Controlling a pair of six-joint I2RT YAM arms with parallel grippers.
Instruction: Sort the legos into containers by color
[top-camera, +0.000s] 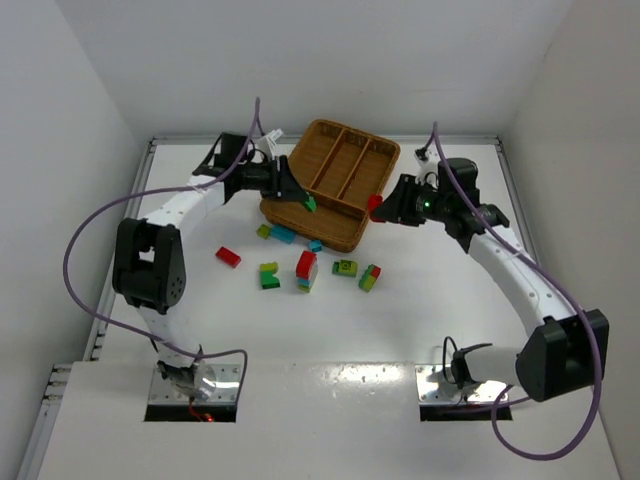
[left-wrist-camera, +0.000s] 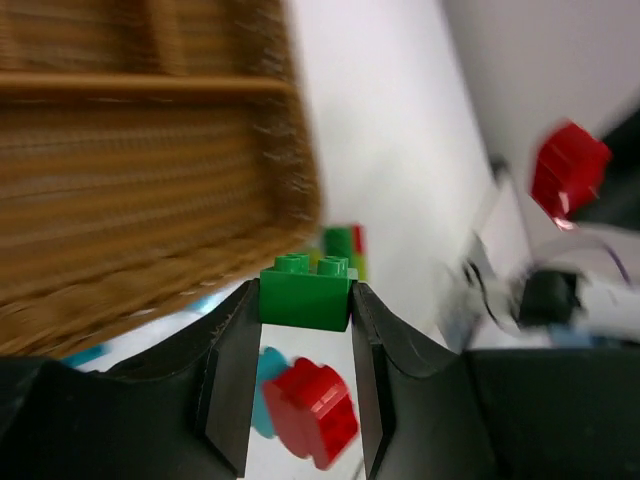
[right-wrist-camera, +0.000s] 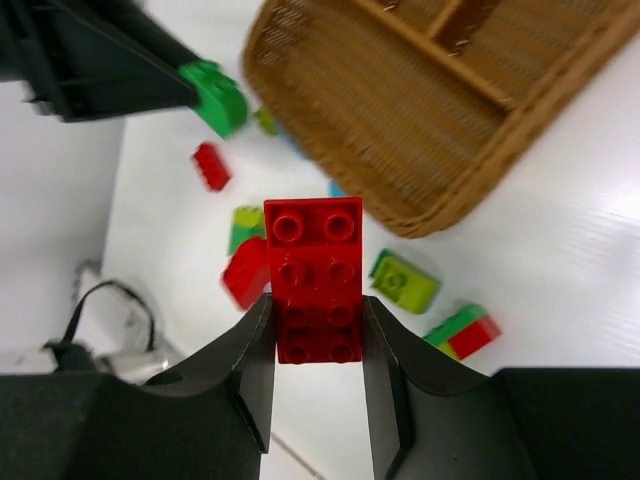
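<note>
My left gripper (left-wrist-camera: 303, 300) is shut on a green lego (left-wrist-camera: 305, 292), held in the air by the near left edge of the brown wicker tray (top-camera: 300, 215). In the top view that green lego (top-camera: 310, 203) hangs over the tray's near compartment. My right gripper (right-wrist-camera: 315, 315) is shut on a long red lego (right-wrist-camera: 313, 275), which shows in the top view as a red lego (top-camera: 375, 206) beside the tray's near right corner. The tray's long compartments (top-camera: 345, 165) look empty. Several loose legos (top-camera: 306, 270) in red, green, lime and blue lie on the table in front of the tray.
White walls close in the table on three sides. A red brick (top-camera: 228, 257) lies furthest left of the loose pile, and a green-and-red stack (top-camera: 369, 277) furthest right. Both arms reach inward from the sides, and their cables arc over the table.
</note>
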